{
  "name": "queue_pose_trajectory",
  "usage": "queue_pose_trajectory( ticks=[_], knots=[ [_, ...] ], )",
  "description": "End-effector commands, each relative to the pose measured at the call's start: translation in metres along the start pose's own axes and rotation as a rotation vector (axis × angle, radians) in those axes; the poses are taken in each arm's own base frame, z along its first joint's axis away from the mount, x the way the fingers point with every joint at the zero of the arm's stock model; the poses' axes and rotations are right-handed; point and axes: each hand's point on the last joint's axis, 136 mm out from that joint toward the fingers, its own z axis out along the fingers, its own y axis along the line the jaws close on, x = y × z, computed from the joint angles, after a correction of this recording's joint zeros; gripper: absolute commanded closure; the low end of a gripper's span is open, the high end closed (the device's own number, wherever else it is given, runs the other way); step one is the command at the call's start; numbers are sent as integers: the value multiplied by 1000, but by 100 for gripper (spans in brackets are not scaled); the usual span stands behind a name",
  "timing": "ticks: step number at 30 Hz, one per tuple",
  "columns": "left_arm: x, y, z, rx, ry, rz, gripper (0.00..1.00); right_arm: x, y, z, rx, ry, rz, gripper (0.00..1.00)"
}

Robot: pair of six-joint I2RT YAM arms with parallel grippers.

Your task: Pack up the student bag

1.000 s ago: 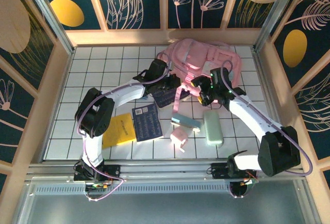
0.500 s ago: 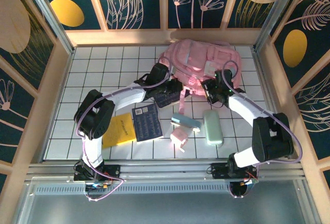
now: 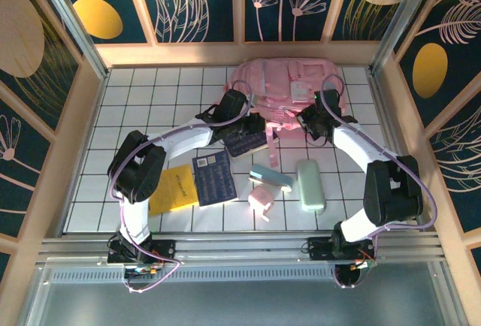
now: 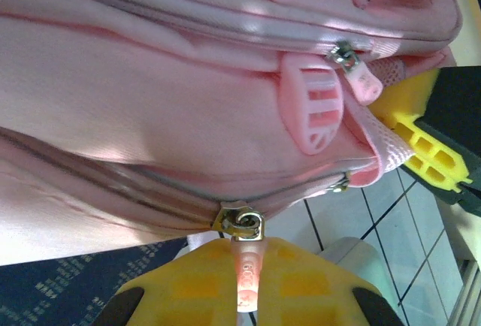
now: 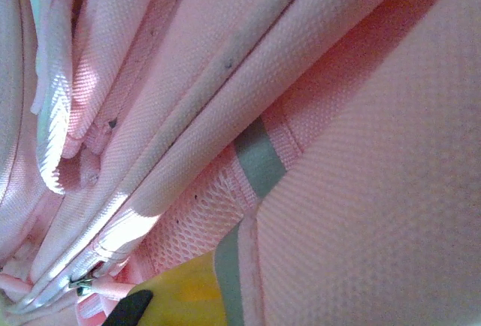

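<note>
Pink fabric of the student bag [image 3: 289,89] lies flat at the upper centre of the overhead frame, on the white tiled table [image 3: 150,108]. My left pincer [image 4: 246,277], at the bottom centre of its wrist view, is clamped on the translucent pink zipper pull [image 4: 246,262], just below the metal slider [image 4: 242,224]. My right pincer [image 3: 312,122] sits at the bag's lower right edge, jaws together, apparently pinching a fold of bag fabric. I judge the step in hand is opening the main zip. To do it well, I should draw the pull along the line of the zipper, not away from the bag, while the right side holds the fabric taut. A mint green case [image 3: 310,185] and a small pink box [image 3: 261,200] lie in the lower centre, near the bag.
</note>
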Motion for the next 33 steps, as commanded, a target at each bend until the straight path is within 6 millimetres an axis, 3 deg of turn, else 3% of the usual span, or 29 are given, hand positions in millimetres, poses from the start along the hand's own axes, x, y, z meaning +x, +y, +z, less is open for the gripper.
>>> queue_pose_trajectory(
  ticks=[1, 9, 17, 22, 25, 27, 30, 33],
  knots=[
    [-30, -2, -26, 2, -79, 17, 100, -31, -11, -15, 53, -88, -57, 100],
    [-30, 10, -37, 21, -80, -28, 100, -59, -31, -20, 76, -121, -22, 100],
    [-23, 27, -43, 14, -79, -65, 100, -105, -48, -35, 89, -211, 81, 100],
    [-19, 30, -37, 21, -59, -73, 100, -121, -39, -35, 44, -217, 88, 100],
    [-18, 24, -33, 42, -33, -63, 99, -116, -30, -33, 38, -186, 53, 70],
    [-20, 18, -34, 13, -27, -8, 88, -112, -28, -36, 58, -186, 14, 48],
    [-21, 14, -32, -69, -1, 93, 75, -106, -23, -45, 132, -215, -117, 42],
    [-23, 16, -34, -95, -15, 97, 74, -90, 1, -59, 146, -247, -305, 42]
  ],
)
